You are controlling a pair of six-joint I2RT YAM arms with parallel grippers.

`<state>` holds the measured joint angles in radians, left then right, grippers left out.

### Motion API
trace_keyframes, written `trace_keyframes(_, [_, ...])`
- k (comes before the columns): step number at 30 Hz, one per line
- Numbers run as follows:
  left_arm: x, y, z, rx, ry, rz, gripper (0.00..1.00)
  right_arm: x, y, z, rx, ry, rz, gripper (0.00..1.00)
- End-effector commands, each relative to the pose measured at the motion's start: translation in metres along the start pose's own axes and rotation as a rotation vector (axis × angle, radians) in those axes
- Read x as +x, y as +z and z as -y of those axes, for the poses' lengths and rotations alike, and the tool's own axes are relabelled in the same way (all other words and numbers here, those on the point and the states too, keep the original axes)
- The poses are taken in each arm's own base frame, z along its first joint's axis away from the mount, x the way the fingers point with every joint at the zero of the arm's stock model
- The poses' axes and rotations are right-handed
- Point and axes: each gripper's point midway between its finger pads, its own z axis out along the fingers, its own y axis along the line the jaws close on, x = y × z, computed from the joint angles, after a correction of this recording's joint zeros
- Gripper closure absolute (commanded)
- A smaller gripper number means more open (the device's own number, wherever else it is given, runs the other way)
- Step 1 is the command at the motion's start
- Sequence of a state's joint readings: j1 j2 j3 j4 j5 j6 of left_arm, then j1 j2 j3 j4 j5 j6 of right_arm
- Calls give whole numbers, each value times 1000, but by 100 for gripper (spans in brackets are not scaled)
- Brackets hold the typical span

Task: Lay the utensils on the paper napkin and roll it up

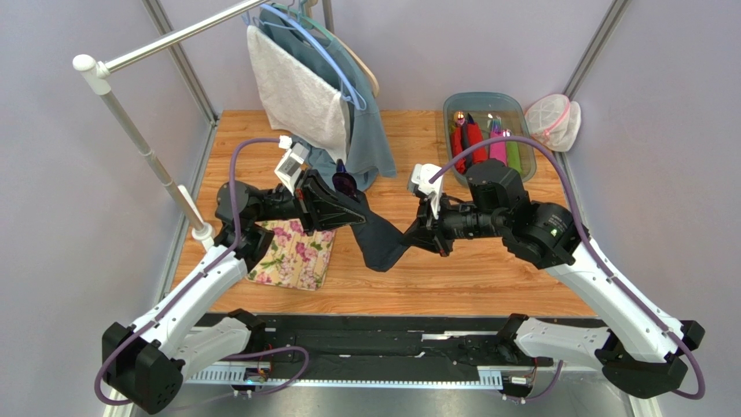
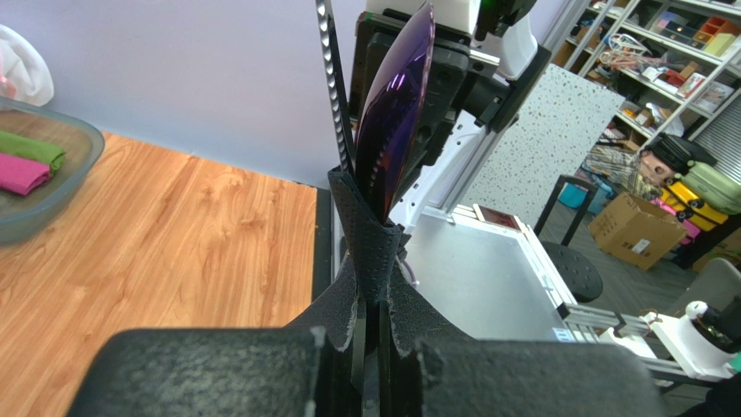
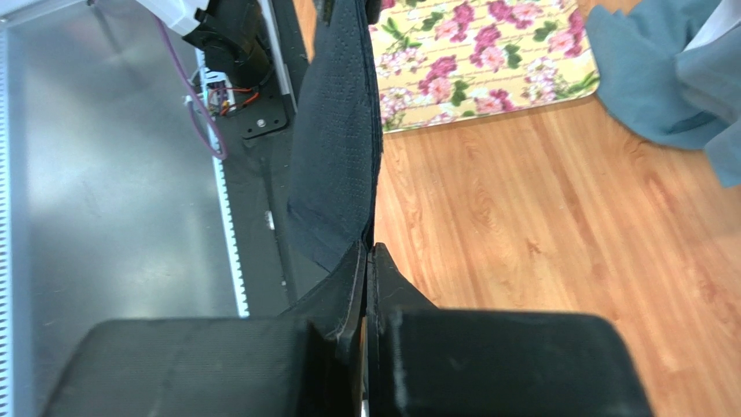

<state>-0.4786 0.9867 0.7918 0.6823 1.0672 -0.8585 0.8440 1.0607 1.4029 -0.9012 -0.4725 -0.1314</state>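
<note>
The dark navy paper napkin (image 1: 383, 239) hangs in the air between my two grippers, above the wooden table. My left gripper (image 1: 352, 208) is shut on one end of it, wrapped round the utensils. In the left wrist view the purple spoon (image 2: 396, 113) and a thin serrated piece (image 2: 330, 87) stick out of the napkin (image 2: 370, 234) past my left gripper (image 2: 372, 295). The spoon bowl also shows in the top view (image 1: 345, 184). My right gripper (image 1: 416, 234) is shut on the napkin's other end (image 3: 339, 148), jaws pressed together (image 3: 367, 256). The fork is hidden.
The floral mat (image 1: 291, 252) lies at the left under the left arm and also shows in the right wrist view (image 3: 487, 61). A rack with hanging towels (image 1: 296, 87) stands at the back. A clear bin (image 1: 452, 104) with coloured rolls and a mesh bag (image 1: 552, 122) sit at the back right.
</note>
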Motion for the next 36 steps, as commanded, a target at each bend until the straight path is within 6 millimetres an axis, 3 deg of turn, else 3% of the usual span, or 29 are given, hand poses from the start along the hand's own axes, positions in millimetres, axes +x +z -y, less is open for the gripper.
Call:
trace_keyframes(1, [-31, 5, 32, 67, 88, 42, 100, 6, 7, 30, 86, -57, -18, 100])
trace_keyframes(4, [-30, 11, 43, 104, 90, 32, 100, -4, 11, 43, 98, -90, 11, 100])
trace_keyframes(8, [-33, 19, 52, 139, 80, 36, 100, -8, 21, 35, 20, -145, 57, 100])
trace_keyframes(19, [-45, 39, 44, 155, 54, 74, 100, -18, 46, 12, -124, -181, 190, 100])
trace_keyframes(22, [-43, 40, 39, 141, 53, 72, 100, -18, 47, 16, -101, -156, 186, 100])
trace_keyframes(25, [-41, 40, 30, 99, 30, 76, 100, -13, 43, 31, -14, -137, 162, 100])
trace_keyframes(28, [-35, 38, 11, 14, -38, 88, 100, -3, 36, 64, 138, -72, 119, 96])
trace_keyframes(31, [-27, 32, -15, -91, -77, 96, 100, 10, 21, 100, 277, 37, 65, 81])
trace_keyframes(32, [-29, 29, -24, -139, -82, 115, 100, 16, 15, 110, 324, 88, 41, 65])
trace_keyframes(33, [-27, 27, -31, -170, -65, 115, 100, 16, 9, 118, 359, 113, 31, 59])
trace_keyframes(34, [-22, 24, -38, -209, -78, 104, 100, 9, -4, 130, 412, 133, 45, 55])
trace_keyframes(36, [-24, 19, -50, -278, -51, 118, 100, 17, -13, 142, 463, 189, 0, 52])
